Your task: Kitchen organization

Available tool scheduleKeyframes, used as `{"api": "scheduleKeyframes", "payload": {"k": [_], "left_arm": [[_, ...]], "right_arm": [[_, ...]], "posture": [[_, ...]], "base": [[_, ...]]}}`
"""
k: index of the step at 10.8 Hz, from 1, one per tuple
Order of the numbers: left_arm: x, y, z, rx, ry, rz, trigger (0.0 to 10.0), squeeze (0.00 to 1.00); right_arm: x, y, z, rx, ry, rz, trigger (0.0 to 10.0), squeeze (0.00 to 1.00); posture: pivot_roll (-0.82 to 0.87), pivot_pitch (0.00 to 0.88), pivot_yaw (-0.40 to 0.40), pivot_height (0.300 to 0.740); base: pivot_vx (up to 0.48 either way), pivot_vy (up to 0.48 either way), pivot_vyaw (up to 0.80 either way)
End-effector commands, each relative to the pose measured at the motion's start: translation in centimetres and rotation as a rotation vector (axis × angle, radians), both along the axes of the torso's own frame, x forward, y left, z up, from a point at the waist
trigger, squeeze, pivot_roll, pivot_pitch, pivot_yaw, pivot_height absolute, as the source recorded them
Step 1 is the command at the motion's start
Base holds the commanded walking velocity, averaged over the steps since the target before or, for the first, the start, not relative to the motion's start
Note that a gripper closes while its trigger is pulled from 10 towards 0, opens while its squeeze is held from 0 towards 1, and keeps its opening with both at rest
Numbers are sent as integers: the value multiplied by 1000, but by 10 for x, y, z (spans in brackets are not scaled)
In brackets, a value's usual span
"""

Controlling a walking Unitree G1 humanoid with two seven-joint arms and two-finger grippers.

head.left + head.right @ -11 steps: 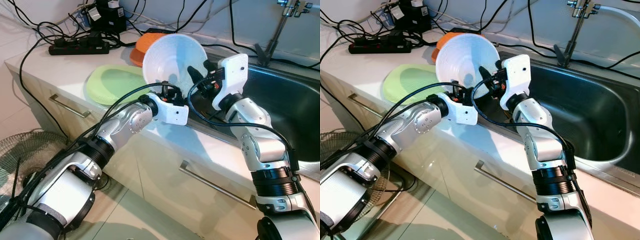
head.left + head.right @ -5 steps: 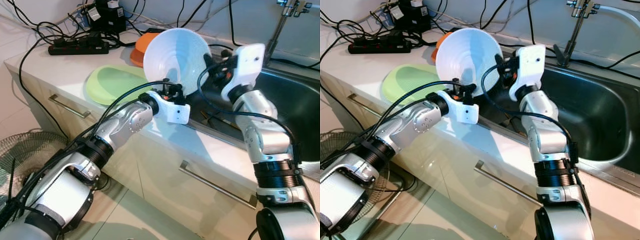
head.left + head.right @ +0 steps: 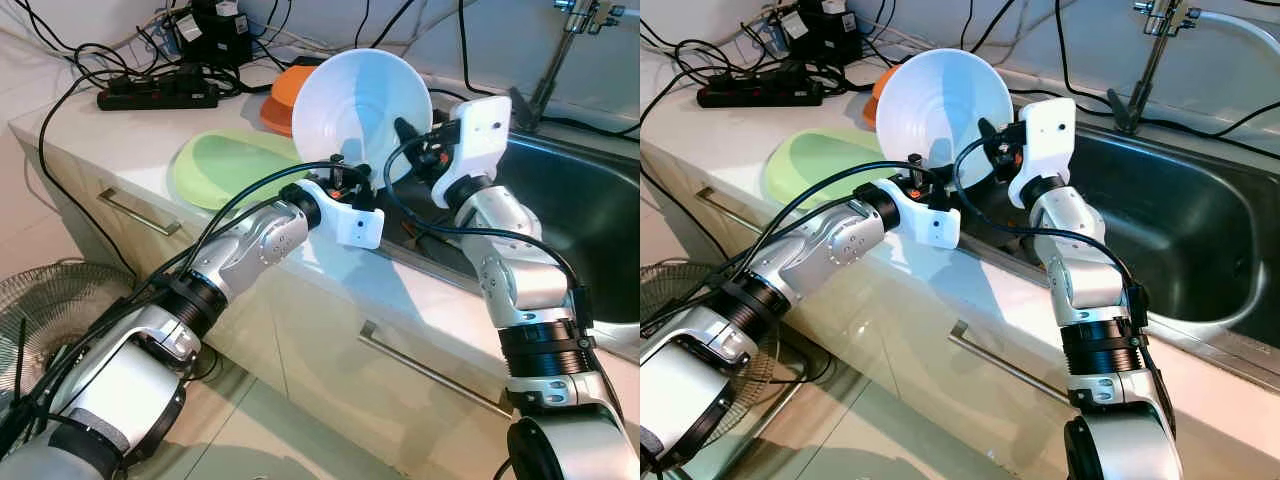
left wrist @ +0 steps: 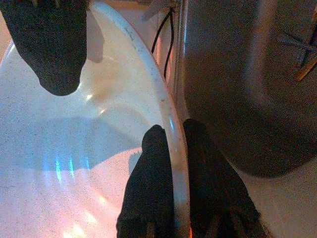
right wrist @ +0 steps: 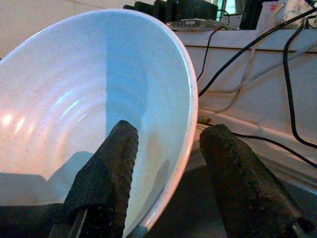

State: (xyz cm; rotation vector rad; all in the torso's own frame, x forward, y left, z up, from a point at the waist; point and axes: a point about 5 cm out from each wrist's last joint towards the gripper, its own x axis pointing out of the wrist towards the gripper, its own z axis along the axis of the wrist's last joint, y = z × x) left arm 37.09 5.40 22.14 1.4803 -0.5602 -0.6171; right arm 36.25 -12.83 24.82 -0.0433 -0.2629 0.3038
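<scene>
The large white speckled ceramic bowl point(image 3: 362, 115) — likely heavy, slick, breakable — is pinched at its rim by the left pincer point(image 4: 171, 163); the right pincer point(image 5: 168, 148) straddles the rim, apart.

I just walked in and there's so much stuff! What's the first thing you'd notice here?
The big white bowl, tipped up on its side above the counter's edge beside the steel sink. Both grippers are at its rim: the left gripper pinches it with shut jaws, while the right gripper straddles it with open jaws. Left of it on the counter lies a green plate, and behind it an orange dish.
</scene>
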Motion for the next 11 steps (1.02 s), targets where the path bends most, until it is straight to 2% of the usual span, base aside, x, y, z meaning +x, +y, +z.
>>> {"api": "scheduleKeyframes", "payload": {"k": [1,2,7,8,9,11], "left_arm": [[-2,-2,12,-19,-60,-21,10000,0],[-3,-2,11,-17,-59,-23,10000,0],[-4,-3,11,-13,-84,-36,10000,0],[-5,-2,11,-10,-88,-37,10000,859],[-5,-2,11,-7,-90,-36,10000,1000],[-5,-1,11,-5,-92,-32,10000,1000]], "right_arm": [[2,1,3,8,1,3,3176,0],[2,0,4,14,0,-5,0,0],[2,-2,6,29,-10,-13,0,0],[2,-3,6,29,-8,-14,0,0],[2,-2,6,29,-8,-13,0,0],[2,-2,5,30,-2,-12,0,0]], "posture": [[146,50,29,740],[148,52,27,740],[145,55,27,740],[145,55,27,740],[145,55,27,740],[147,59,27,740]], "base": [[0,0,0],[0,0,0],[0,0,0],[0,0,0],[0,0,0],[0,0,0]]}}
